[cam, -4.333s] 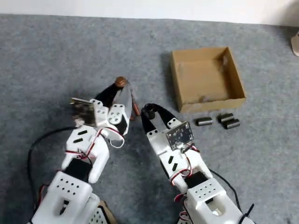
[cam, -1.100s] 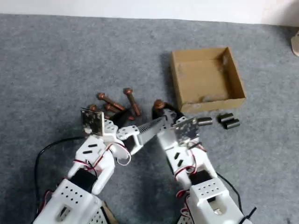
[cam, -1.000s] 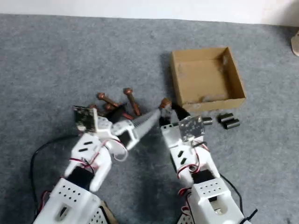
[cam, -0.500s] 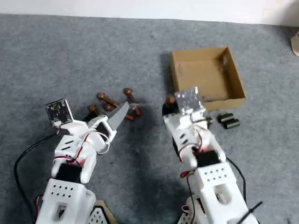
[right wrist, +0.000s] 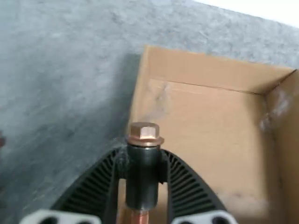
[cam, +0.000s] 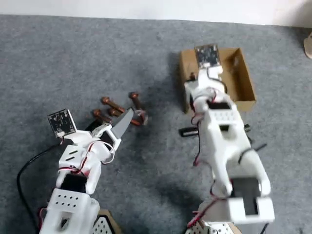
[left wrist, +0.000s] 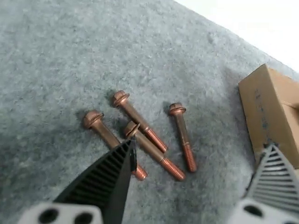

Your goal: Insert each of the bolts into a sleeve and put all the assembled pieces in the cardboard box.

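Right wrist view: the right gripper (right wrist: pixel 141 156) clamps a dark sleeve (right wrist: pixel 141 182) with its bolt (right wrist: pixel 145 133) seated. The long axis runs up the frame, head at the left wall of the cardboard box (right wrist: pixel 205 70), with open floor just left of it. High view has that arm stretched to the upper right, wrist above the box's left edge.

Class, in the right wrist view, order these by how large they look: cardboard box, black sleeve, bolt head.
1. cardboard box
2. black sleeve, though nearness to the camera enlarges it
3. bolt head
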Available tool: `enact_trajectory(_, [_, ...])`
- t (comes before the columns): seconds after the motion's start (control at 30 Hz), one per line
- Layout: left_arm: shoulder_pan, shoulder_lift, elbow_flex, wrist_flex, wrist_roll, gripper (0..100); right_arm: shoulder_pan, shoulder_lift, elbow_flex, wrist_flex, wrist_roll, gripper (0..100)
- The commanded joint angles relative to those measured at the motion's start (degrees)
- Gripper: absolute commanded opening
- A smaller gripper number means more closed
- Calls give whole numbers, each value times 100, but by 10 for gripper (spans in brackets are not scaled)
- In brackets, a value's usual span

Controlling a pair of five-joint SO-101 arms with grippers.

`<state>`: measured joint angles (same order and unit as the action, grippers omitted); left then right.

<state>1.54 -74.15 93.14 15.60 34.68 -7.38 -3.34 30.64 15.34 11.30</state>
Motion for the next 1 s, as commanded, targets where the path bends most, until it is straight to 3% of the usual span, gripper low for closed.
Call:
enact_trajectory(0.0, [-75, -66, -31, -211, 18, 383, 198, 558, -1077, -31, 79, 4])
enact_trajectory(0.43, [-66, -66, -31, -193, 18, 383, 163, 1077, -1323, -4, 79, 4])
enact_trajectory(0.97, [-84, -66, -31, -185, 18, 383, -40, 1059, -127, 84, 53, 7])
